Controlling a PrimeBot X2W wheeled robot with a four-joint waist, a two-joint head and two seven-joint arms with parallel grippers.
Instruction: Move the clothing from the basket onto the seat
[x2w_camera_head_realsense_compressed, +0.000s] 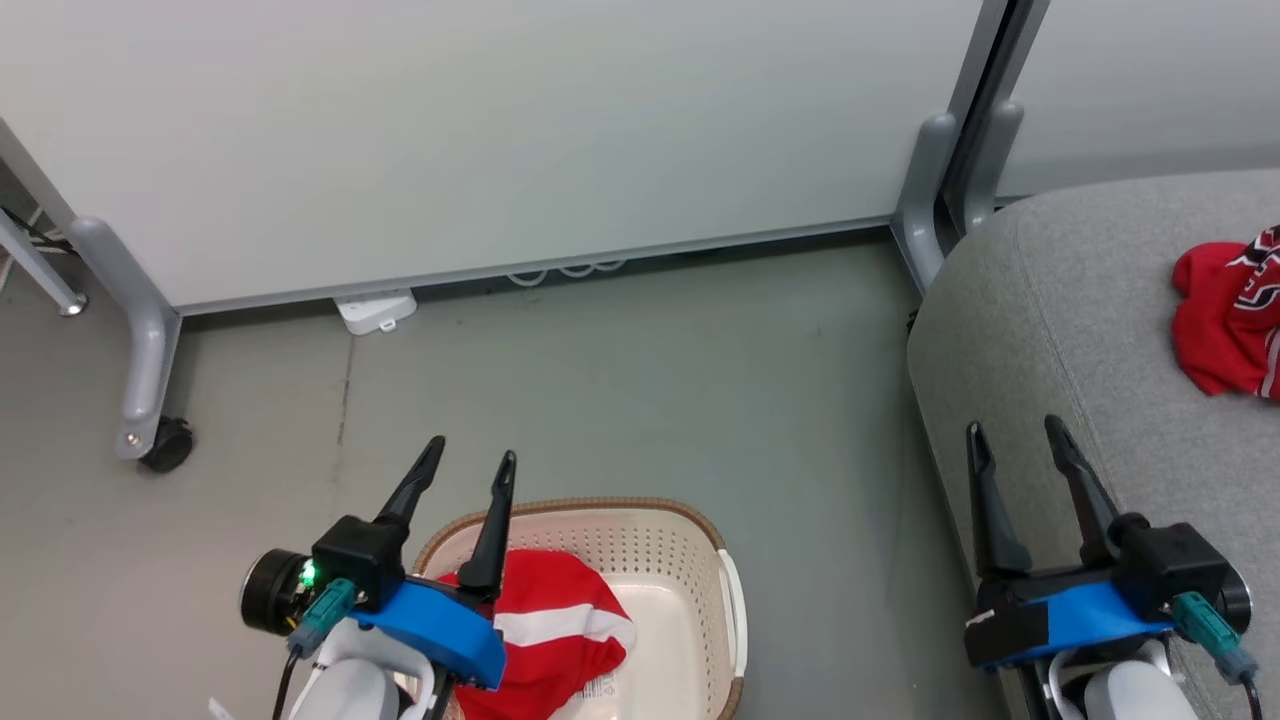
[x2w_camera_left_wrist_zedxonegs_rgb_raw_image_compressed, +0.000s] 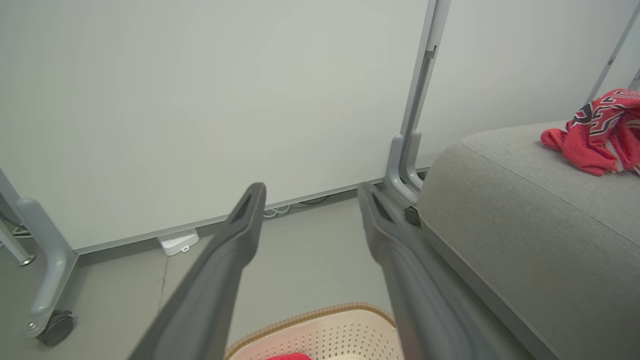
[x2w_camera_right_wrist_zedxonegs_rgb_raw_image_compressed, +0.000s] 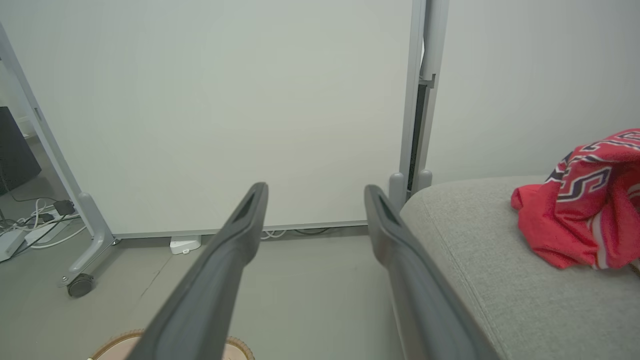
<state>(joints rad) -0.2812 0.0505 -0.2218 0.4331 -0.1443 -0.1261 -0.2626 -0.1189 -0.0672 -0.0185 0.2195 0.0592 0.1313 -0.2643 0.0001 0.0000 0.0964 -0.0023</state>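
Note:
The cream basket (x2w_camera_head_realsense_compressed: 690, 560) with its brown rim stands on the floor at the bottom centre. Inside it lies a red garment with a white stripe (x2w_camera_head_realsense_compressed: 560, 625). My left gripper (x2w_camera_head_realsense_compressed: 474, 452) hovers open above the basket's left rim, nothing between its fingers. The red jersey with black lettering (x2w_camera_head_realsense_compressed: 1225, 315) lies crumpled on the grey seat (x2w_camera_head_realsense_compressed: 1080, 330) at the right; the wrist views show the jersey (x2w_camera_left_wrist_zedxonegs_rgb_raw_image_compressed: 597, 130) (x2w_camera_right_wrist_zedxonegs_rgb_raw_image_compressed: 585, 200) too. My right gripper (x2w_camera_head_realsense_compressed: 1014, 428) is open and empty over the seat's left edge.
A white partition wall on wheeled grey legs (x2w_camera_head_realsense_compressed: 150, 350) runs across the back. A second leg (x2w_camera_head_realsense_compressed: 925, 190) stands by the seat's corner. A small white box (x2w_camera_head_realsense_compressed: 375, 310) and cables lie at the wall's foot. Bare grey floor (x2w_camera_head_realsense_compressed: 640, 380) lies between basket and wall.

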